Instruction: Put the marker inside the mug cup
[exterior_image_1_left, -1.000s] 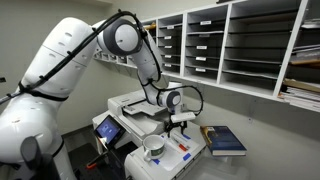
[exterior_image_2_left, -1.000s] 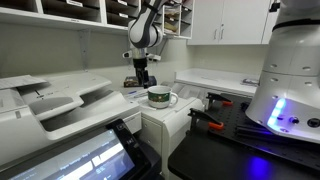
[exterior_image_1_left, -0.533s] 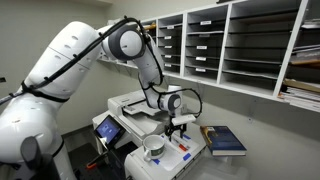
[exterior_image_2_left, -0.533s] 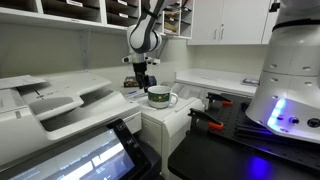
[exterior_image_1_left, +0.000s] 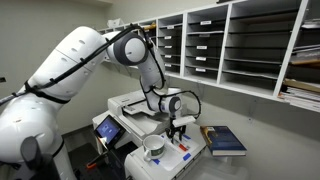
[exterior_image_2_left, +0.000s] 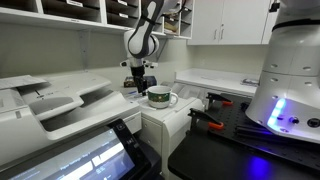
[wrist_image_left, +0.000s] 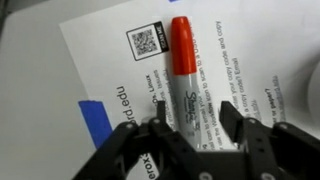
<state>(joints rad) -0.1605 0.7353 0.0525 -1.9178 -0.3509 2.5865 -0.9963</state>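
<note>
In the wrist view a marker (wrist_image_left: 185, 75) with a red cap and grey barrel lies on a printed white sheet (wrist_image_left: 110, 70). My gripper (wrist_image_left: 193, 118) is open, its two black fingers straddling the marker's barrel without touching it. In both exterior views the gripper (exterior_image_1_left: 179, 128) (exterior_image_2_left: 139, 84) hangs low over the white stand, close beside the white-and-green mug (exterior_image_1_left: 153, 146) (exterior_image_2_left: 159, 97), which stands upright. The marker is too small to make out clearly in an exterior view (exterior_image_1_left: 183, 146).
A blue book (exterior_image_1_left: 224, 140) lies on the counter beside the stand. A large printer (exterior_image_1_left: 135, 108) (exterior_image_2_left: 60, 100) sits behind it. Wall shelves (exterior_image_1_left: 230, 45) hold paper trays. A blue tape strip (wrist_image_left: 100, 118) is on the sheet.
My gripper has lowered slightly toward the stand surface; the arm's elbow has shifted. The mug has not moved.
</note>
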